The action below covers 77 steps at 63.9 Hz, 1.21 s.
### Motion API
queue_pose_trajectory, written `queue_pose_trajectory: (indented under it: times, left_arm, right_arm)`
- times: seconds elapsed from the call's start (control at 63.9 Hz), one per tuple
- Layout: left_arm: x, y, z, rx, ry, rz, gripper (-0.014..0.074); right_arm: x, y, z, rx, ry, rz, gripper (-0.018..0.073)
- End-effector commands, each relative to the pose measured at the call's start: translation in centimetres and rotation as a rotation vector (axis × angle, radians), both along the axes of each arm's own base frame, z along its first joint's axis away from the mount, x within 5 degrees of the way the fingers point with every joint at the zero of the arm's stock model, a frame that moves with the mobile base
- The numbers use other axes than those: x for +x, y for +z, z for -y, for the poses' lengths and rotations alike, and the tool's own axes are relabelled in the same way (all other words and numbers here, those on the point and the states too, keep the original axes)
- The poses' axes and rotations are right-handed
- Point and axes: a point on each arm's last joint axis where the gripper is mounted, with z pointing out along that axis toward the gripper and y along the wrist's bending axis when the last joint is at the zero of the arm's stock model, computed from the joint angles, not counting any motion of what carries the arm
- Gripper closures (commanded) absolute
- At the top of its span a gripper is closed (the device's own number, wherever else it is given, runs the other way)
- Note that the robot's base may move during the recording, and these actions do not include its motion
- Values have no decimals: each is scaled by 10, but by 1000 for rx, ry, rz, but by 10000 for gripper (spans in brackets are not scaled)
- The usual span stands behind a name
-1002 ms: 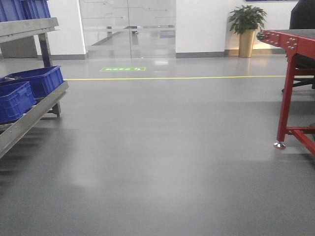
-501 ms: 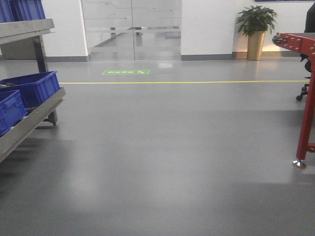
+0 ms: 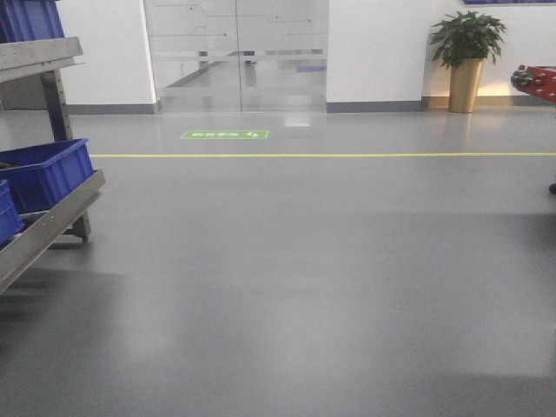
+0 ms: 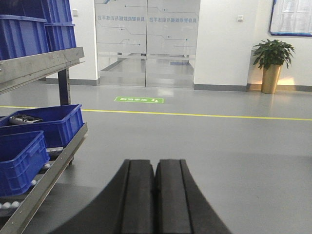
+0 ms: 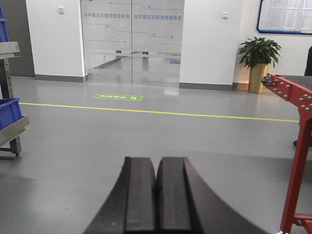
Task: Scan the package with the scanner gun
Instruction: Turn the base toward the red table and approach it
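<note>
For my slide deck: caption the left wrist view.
Left gripper, jaws shut, faces grey floor; blue bins on rack alongside.

Blue bins on metal rack, grey floor

Left claw, right claw: matte black, curved

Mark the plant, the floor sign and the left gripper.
plant [image 3: 467, 36]: front view, on its leaves.
floor sign [image 3: 225, 134]: front view, middle of the green panel.
left gripper [image 4: 155, 170]: left wrist view, seam between the closed fingertips.
</note>
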Motion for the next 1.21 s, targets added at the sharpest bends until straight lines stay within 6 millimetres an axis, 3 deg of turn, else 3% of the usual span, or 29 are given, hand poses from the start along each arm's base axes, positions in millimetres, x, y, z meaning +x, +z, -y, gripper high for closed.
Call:
queue_pose_trajectory:
  times: [0.0,1.19]
  left_arm:
    - [0,2,0,3,5,22,707]
    - [0,2,0,3,5,22,707]
  right_arm:
    - [0,2,0,-3,-7,24,727]
    - [0,2,0,-3,-7,24,727]
